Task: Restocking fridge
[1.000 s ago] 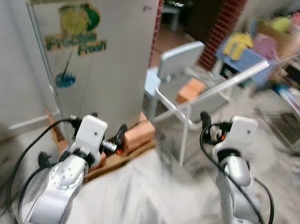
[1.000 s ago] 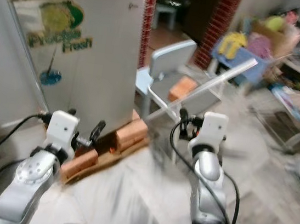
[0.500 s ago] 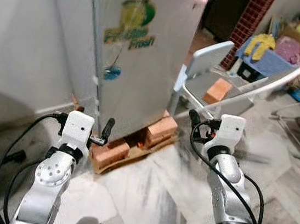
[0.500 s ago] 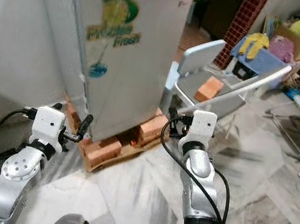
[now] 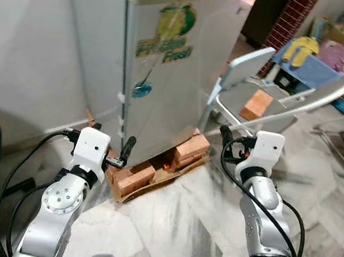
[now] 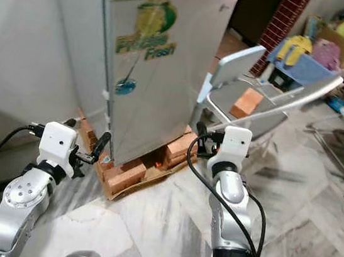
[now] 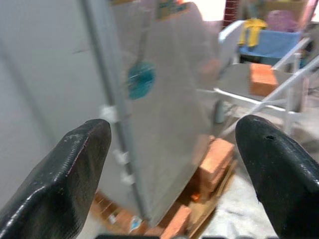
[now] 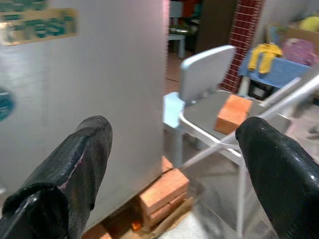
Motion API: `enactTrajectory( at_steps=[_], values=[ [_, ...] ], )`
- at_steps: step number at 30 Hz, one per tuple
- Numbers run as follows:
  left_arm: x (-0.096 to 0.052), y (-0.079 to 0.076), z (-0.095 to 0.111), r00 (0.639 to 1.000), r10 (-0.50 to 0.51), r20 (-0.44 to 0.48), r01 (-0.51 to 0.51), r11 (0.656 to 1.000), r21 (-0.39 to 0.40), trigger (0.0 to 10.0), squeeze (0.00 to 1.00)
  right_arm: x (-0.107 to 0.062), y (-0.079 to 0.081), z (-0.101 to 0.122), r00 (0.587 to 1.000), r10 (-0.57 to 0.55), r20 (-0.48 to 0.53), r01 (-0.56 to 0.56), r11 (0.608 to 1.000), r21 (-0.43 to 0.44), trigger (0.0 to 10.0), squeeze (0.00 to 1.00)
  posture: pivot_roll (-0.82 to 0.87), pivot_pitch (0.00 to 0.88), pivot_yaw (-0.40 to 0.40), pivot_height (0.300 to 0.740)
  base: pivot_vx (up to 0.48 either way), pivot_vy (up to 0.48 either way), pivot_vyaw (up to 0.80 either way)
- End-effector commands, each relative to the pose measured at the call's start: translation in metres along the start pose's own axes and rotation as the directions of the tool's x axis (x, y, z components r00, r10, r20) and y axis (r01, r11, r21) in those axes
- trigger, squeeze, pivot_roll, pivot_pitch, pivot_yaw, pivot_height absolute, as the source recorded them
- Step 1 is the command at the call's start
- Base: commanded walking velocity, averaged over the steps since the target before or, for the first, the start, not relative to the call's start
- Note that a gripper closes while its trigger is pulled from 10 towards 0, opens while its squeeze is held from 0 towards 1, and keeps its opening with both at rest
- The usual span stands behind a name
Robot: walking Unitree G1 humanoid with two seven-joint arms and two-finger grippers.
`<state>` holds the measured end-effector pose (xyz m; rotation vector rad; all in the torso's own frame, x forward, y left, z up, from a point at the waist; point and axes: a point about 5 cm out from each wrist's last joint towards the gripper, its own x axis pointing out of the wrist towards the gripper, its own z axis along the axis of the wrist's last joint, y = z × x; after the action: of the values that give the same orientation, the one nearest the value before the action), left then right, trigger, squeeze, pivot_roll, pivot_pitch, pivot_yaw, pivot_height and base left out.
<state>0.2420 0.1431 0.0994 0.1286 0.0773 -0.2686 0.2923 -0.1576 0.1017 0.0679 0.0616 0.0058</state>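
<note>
Closed grey metal fridge (image 5: 167, 71) with a fruit sticker stands upper centre on orange bricks (image 5: 191, 149). Left gripper (image 5: 124, 151) and right gripper (image 5: 226, 137), both wide open and empty, should first reach its door edge

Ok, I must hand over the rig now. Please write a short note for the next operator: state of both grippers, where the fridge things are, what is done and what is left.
Left gripper: open, empty, held in front of the fridge near its lower left edge.
Right gripper: open, empty, held toward the fridge's right side and the grey chair.
Fridge: door shut, standing on bricks and a wooden board. One loose brick lies on the chair seat.
Done: the robot stands at the fridge.
Left: open the door and restock; no stock items can be seen.
</note>
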Motion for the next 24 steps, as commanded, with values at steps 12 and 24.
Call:
enactTrajectory(
  at_steps=[12, 24],
  values=[
    [0.011, 0.003, 0.013, 0.999, -0.017, 0.041, 0.015, 0.999, 0.037, 10.0, 0.0, 0.008, -0.004, 0.008, 0.999, -0.01, 0.036, 0.011, 0.999, -0.035, 10.0, 0.0, 0.13, 0.0, -0.074, 0.74, 0.107, 0.413, -0.36],
    [-0.004, 0.004, 0.014, 0.998, 0.003, 0.058, -0.005, 1.0, 0.029, 10.0, 0.0, 0.003, -0.005, 0.0, 0.999, -0.038, 0.005, 0.038, 0.999, -0.028, 10.0, 0.0, 0.15, 0.0, -0.081, 0.74, 0.0, 0.433, -0.11]
  ],
)
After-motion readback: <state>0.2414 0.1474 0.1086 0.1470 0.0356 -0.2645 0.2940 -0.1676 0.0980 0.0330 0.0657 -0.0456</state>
